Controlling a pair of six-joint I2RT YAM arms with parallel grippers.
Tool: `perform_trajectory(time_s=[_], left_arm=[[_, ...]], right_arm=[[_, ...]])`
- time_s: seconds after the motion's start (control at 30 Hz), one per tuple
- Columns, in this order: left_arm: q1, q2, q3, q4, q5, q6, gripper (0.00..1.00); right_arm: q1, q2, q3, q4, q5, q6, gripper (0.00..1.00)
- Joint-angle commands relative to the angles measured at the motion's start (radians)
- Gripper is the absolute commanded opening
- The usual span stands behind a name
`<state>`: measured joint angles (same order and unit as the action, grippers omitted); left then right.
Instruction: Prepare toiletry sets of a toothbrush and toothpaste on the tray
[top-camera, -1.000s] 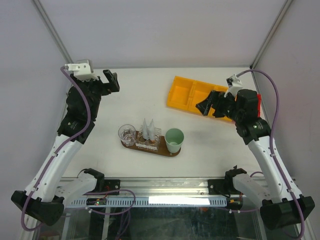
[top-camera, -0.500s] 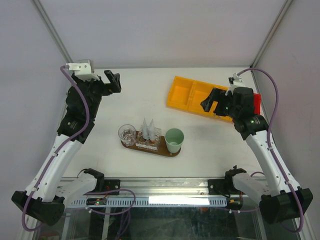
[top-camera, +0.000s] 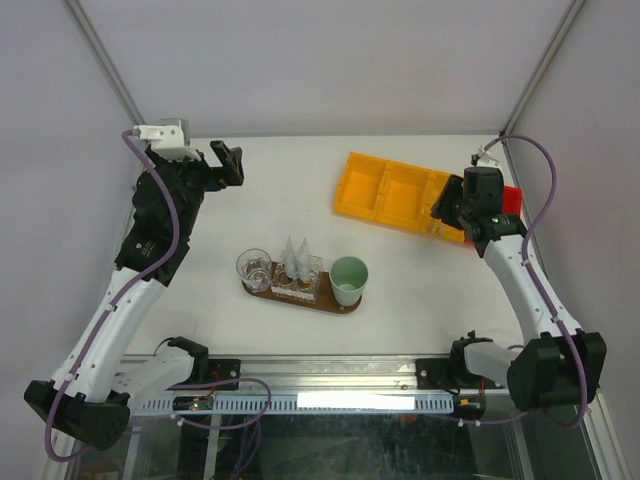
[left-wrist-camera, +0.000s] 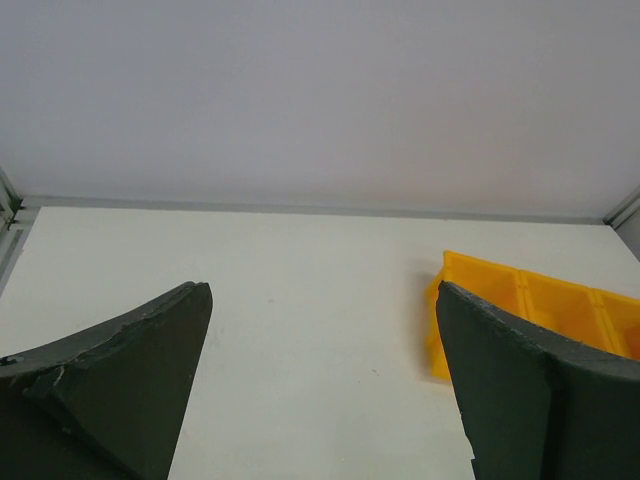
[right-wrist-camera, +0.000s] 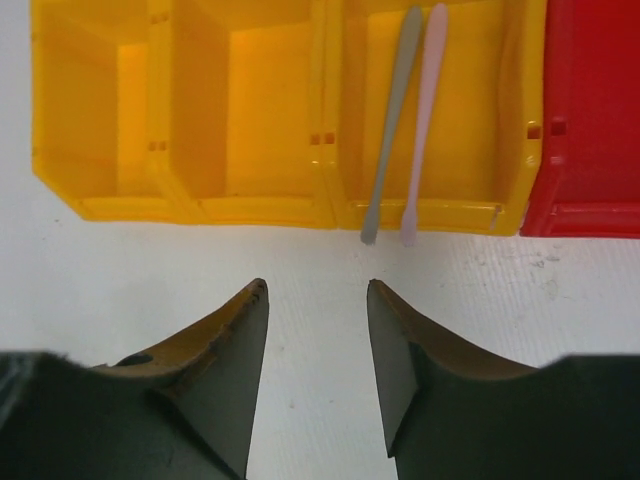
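The dark brown oval tray (top-camera: 322, 300) lies at the table's front middle. Two white tapered toothpaste tubes (top-camera: 294, 256) stand upright on it. A grey toothbrush (right-wrist-camera: 392, 120) and a pink toothbrush (right-wrist-camera: 424, 120) lie side by side in the yellow bin's right compartment (right-wrist-camera: 480, 120), their ends poking over its near rim. My right gripper (right-wrist-camera: 315, 285) hovers just short of that rim, jaws partly open and holding nothing; in the top view the right gripper (top-camera: 446, 212) sits at the bin's right end. My left gripper (top-camera: 225, 165) is wide open and empty at the far left.
On the tray, a clear glass (top-camera: 254, 268) stands at the left end and a mint-green cup (top-camera: 349, 278) at the right. The yellow bin (top-camera: 390, 190) lies at the back right with a red bin (right-wrist-camera: 590, 110) against its right side. The other yellow compartments (right-wrist-camera: 250, 100) look empty.
My right arm has swung right and back toward the bin's right end, and its jaws have narrowed. The left arm has barely moved.
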<state>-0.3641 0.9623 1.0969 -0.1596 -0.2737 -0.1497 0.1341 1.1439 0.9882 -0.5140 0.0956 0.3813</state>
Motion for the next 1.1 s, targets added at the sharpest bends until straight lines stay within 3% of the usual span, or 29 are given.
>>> perform_trajectory(time_s=[0.0,0.23,0.73,1.07], left_arm=[[0.014,-0.003,0.007,0.042,0.032,-0.012,0.99],[0.020,-0.004,0.009,0.042,0.045,-0.016,0.99],[0.039,0.010,0.012,0.043,0.083,-0.032,0.99],[0.045,0.015,0.014,0.041,0.090,-0.033,0.99]], right_arm=[[-0.040,0.048,0.020,0.075,0.057,0.017,0.46],[-0.094,0.149,0.040,0.101,0.049,0.013,0.37],[-0.163,0.394,0.114,0.164,-0.068,0.038,0.35],[-0.186,0.502,0.129,0.177,-0.042,0.031,0.33]])
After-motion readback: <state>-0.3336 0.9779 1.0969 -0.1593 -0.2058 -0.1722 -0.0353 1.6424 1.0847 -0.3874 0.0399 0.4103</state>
